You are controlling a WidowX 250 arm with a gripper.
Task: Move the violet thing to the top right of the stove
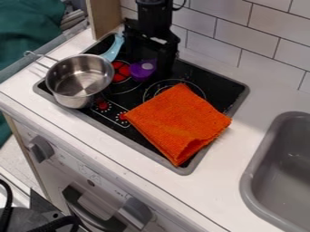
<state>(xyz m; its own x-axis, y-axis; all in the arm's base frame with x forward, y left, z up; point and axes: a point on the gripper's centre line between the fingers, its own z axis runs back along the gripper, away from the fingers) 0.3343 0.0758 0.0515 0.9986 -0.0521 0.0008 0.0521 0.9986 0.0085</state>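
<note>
Violet thing [142, 71] is on the back left part of the stove [240, 93], at the right side of the red-marked burner [120, 71]. Hand [150, 62] is right at it; can't tell whether it's wide, narrow or holding the violet thing, black on black there. We'd call the step in hand securing the grasp, then lifting.

To do it well, we'd check that the hand straddles the body of the violet thing, not just its edge, close gently, and lift straight up a little to confirm the hold. Pale-blue utensil [113, 49] and metal pot [79, 80] are near on the left, so we'd leave by the right, no swing toward them.

Next, carry along the back of the stove to the top right corner. Orange cloth [179, 121] covers much of the right half, so we'd stay high past its upper corner, set down on bare black surface behind it, and let go only once the thing sits flat. Main risk: slipping, or dragging the cloth.
</note>
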